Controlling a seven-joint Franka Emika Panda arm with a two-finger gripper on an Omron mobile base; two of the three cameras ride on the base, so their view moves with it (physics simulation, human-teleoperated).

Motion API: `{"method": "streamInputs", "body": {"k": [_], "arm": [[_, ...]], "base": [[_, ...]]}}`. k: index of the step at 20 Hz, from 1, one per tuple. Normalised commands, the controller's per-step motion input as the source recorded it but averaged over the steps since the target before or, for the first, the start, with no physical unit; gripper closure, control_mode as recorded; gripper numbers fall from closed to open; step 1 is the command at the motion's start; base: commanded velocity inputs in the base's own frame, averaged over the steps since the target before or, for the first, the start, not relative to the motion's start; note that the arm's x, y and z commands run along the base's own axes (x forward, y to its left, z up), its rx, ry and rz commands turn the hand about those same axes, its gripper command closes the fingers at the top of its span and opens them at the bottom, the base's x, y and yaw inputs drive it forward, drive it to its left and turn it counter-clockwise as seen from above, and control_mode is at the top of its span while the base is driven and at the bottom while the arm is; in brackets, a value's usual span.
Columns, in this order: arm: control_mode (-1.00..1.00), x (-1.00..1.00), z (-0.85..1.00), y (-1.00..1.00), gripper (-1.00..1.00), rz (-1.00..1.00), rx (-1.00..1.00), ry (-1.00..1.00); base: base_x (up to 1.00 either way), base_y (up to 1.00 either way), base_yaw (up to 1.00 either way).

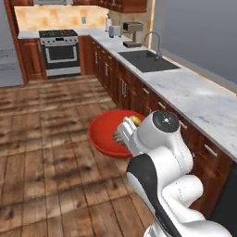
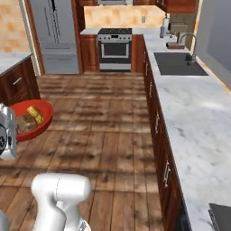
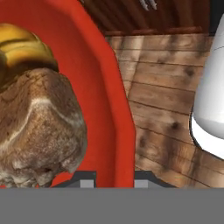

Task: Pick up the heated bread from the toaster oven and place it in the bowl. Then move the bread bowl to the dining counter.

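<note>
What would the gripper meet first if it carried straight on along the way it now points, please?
Nothing new: the gripper is already shut on the rim of the red bowl. Straight ahead lies that rim, then probably the wooden floor and the brown cabinets beyond; depth is unclear.

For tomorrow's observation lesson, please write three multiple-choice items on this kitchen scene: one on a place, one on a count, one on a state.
1. Where is the round glossy red bowl?
A above the wooden floor
B in the sink
C on the stove

2. How many bread pieces lie in it?
A one
B two
C four

3. The robot's tool is:
A wide open
B shut on the bowl's rim
C holding a cup

Key: 1 A, planks show beneath it; 2 B, a golden piece and a brown lump; 3 B, fingertips flank the rim.
</note>
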Motion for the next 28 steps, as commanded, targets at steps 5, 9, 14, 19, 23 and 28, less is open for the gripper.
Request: {"method": "streamInputs", "body": {"k": [5,9,14,19,23,28], "arm": [[1.0,0.0,0.0,0.0,1.0,0.0,0.0,0.0],[1.0,0.0,0.0,0.0,1.0,0.0,0.0,0.0],[1.0,0.0,0.0,0.0,1.0,0.0,0.0,0.0],[1.0,0.0,0.0,0.0,1.0,0.0,0.0,0.0],[1.0,0.0,0.0,0.0,1.0,0.0,0.0,0.0],[1.0,0.0,0.0,0.0,1.0,0.0,0.0,0.0]], "base": [[0.83,0.59,0.61],[1.0,0.68,0.35],[1.0,0.52,0.35],[1.0,0.19,0.36],[1.0,-0.04,0.51],[0.95,-0.25,0.74]]}}
